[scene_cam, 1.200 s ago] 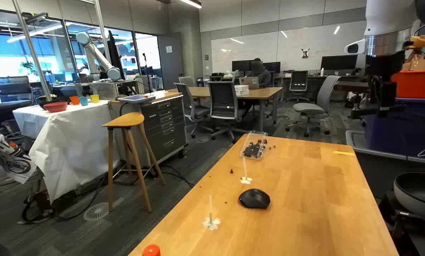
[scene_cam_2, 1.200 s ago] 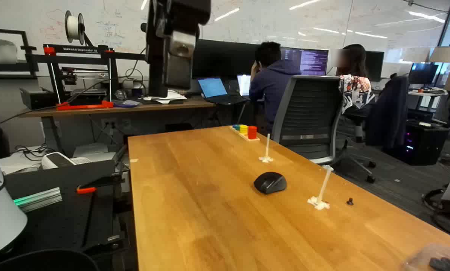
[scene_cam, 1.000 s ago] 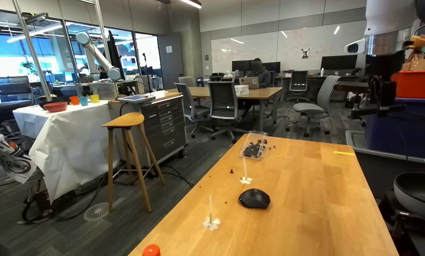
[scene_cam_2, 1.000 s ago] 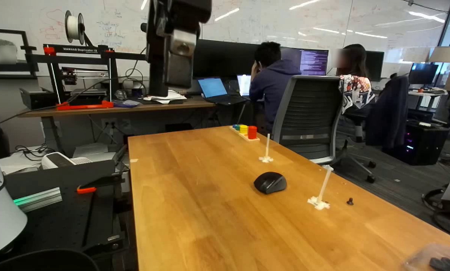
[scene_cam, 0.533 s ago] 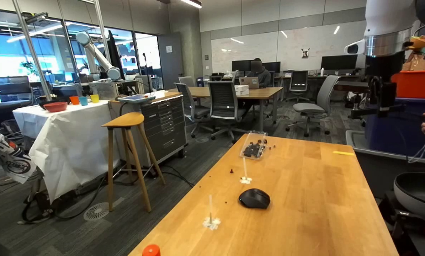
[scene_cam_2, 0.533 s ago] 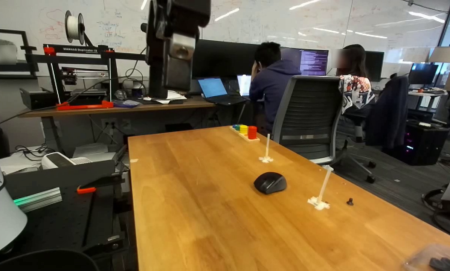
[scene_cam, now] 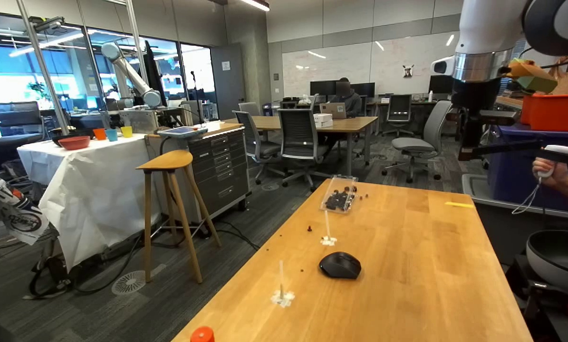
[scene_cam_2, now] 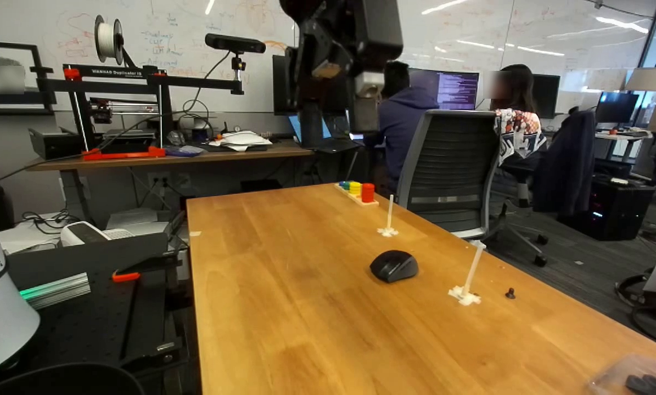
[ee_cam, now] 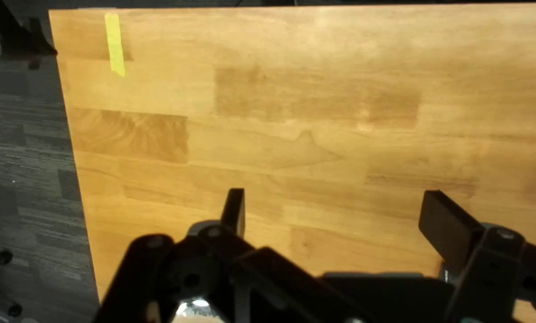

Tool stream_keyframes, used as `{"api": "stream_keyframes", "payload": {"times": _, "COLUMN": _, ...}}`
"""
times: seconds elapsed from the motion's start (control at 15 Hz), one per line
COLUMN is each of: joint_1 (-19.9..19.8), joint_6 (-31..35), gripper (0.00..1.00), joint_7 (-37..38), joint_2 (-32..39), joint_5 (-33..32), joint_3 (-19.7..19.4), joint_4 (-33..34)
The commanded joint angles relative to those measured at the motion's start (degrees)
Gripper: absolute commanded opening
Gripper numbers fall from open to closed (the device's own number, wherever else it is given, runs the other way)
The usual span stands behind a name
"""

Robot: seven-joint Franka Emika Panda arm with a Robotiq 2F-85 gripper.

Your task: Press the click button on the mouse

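Observation:
The black domed mouse (scene_cam: 340, 265) lies on the wooden table, and it also shows in an exterior view (scene_cam_2: 394, 266). My gripper (scene_cam_2: 337, 131) hangs high above the table, well apart from the mouse. In an exterior view the gripper (scene_cam: 463, 142) is beyond and above the table's far right part. In the wrist view the gripper (ee_cam: 333, 206) is open, its fingers wide apart with only wood between them. A small dark edge with a glint shows behind the right finger there; I cannot tell whether it is the mouse.
Two thin white sticks (scene_cam: 281, 279) (scene_cam: 327, 224) stand taped to the table near the mouse. A clear box of dark bits (scene_cam: 340, 194) sits at the far corner. A stacking toy (scene_cam_2: 367, 193) with red and yellow pieces stands at the edge. A person's hand (scene_cam: 554, 173) holds a white controller.
My gripper, nearly still before, has moved sideways toward the table: left in one view, right in the other. A hand with a controller has come in. The mouse has not moved.

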Motion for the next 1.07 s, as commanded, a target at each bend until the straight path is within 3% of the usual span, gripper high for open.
{"api": "stream_keyframes", "payload": {"times": 0.0, "joint_1": 1.2, "joint_6": 3.4, "gripper": 1.0, "joint_7": 4.0, "joint_2": 7.3, "joint_5": -0.4, "joint_3": 1.4, "joint_4": 5.3}}
{"api": "stream_keyframes", "payload": {"times": 0.2, "joint_1": 2.1, "joint_6": 5.4, "gripper": 1.0, "joint_7": 5.7, "joint_2": 11.8, "joint_5": 0.0, "joint_3": 2.2, "joint_4": 7.5}}
{"api": "stream_keyframes", "payload": {"times": 0.27, "joint_1": 2.5, "joint_6": 5.8, "gripper": 0.75, "joint_7": 6.0, "joint_2": 13.1, "joint_5": 0.2, "joint_3": 2.3, "joint_4": 8.2}}
{"api": "stream_keyframes", "payload": {"times": 0.4, "joint_1": 3.2, "joint_6": 6.7, "gripper": 0.68, "joint_7": 6.5, "joint_2": 15.6, "joint_5": 0.5, "joint_3": 2.4, "joint_4": 9.2}}
{"api": "stream_keyframes", "payload": {"times": 0.87, "joint_1": 4.8, "joint_6": 9.2, "gripper": 0.11, "joint_7": 5.2, "joint_2": 21.7, "joint_5": 1.3, "joint_3": 1.9, "joint_4": 11.4}}
{"api": "stream_keyframes", "payload": {"times": 1.0, "joint_1": 5.3, "joint_6": 9.9, "gripper": 0.01, "joint_7": 5.6, "joint_2": 23.3, "joint_5": 1.4, "joint_3": 2.2, "joint_4": 11.3}}
